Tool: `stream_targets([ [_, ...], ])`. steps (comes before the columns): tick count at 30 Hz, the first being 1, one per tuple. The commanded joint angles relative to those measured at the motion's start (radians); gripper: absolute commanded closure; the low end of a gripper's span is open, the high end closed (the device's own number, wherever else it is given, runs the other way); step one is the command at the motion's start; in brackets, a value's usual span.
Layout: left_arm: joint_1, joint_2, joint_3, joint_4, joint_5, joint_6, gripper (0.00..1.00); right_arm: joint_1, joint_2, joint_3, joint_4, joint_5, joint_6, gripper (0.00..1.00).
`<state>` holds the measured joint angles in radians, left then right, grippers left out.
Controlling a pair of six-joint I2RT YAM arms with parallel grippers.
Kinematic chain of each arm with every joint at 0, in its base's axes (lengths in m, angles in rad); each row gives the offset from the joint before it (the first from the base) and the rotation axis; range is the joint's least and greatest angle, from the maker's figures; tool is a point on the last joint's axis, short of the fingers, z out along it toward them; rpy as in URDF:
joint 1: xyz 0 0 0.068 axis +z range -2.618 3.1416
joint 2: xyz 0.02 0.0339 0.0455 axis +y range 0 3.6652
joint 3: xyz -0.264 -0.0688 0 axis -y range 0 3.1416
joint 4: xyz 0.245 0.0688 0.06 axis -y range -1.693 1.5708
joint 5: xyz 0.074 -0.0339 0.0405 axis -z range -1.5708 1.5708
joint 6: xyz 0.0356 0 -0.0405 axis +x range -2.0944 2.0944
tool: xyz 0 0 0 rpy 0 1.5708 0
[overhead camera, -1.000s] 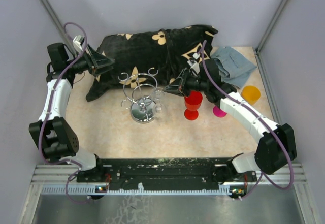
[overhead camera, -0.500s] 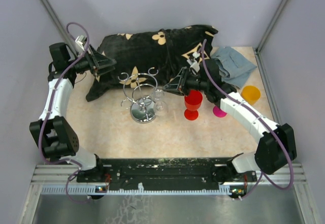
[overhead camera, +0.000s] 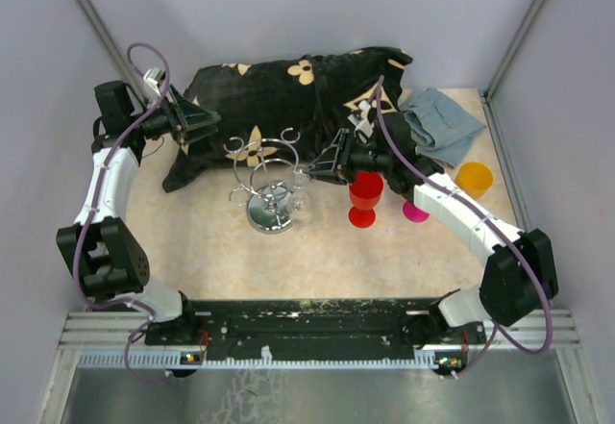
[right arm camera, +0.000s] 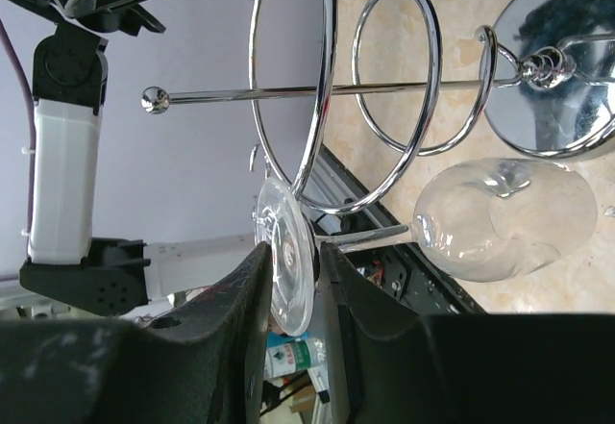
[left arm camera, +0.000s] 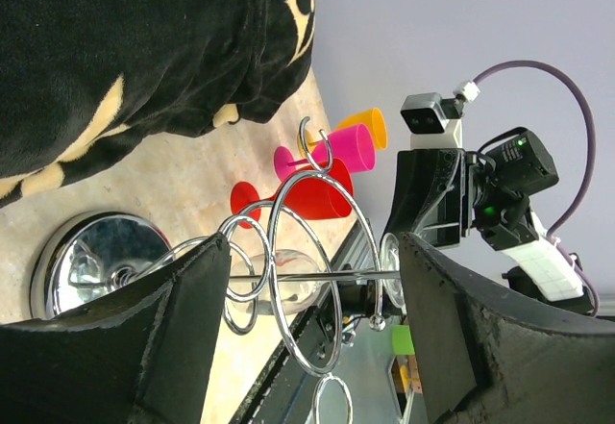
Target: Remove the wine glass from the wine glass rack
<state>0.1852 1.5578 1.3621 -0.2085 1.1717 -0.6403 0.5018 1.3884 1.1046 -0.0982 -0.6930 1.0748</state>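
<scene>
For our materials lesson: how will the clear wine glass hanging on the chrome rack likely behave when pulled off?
The wine glass looks thin-walled, so probably light and fragile; knocking the wine glass rack might chip it. Its smooth foot likely slips in a loose grip. Hanging there, it may swing if nudged.

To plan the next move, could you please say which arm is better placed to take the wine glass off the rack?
Right. The right gripper has its jaws either side of the foot of the wine glass on the wine glass rack; the left gripper hangs open by the pillow.
</scene>
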Motion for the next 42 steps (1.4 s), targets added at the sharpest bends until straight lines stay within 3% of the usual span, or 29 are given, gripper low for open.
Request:
stream_targets([
  [1,-0.006,0.009,0.035,0.018,0.02,-0.004,0.24,0.024,0.014,0.02,0.04,-0.041,-0.015,0.73],
  [9,-0.006,0.015,0.037,0.017,0.02,-0.004,0.24,0.024,0.021,0.026,0.038,-0.039,-0.021,0.84],
  [13,-0.011,0.022,0.041,0.018,0.021,-0.008,0.24,0.024,0.022,0.027,0.044,-0.036,-0.018,0.83],
  [20,-0.024,0.031,0.047,0.023,0.025,-0.013,0.25,0.023,0.022,0.029,0.061,-0.021,-0.009,0.72],
  [42,-0.04,0.057,0.058,0.063,0.054,-0.049,0.25,0.001,0.049,0.079,0.098,0.005,-0.005,0.78],
])
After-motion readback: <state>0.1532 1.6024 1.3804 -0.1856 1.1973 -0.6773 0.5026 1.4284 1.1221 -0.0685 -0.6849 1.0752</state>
